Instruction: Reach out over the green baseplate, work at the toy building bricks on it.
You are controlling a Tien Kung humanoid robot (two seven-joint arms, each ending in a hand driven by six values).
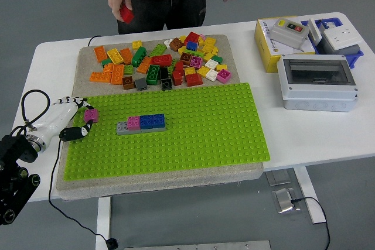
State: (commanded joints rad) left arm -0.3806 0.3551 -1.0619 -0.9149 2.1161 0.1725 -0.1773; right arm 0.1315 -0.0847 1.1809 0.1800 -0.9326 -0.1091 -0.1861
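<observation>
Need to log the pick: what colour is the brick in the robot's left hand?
Pink; the small square brick in the left hand shows best in the head view.

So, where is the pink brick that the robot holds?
In the head view, the pink brick is in the left hand, at the green baseplate's left edge, left of the brick row.
</observation>
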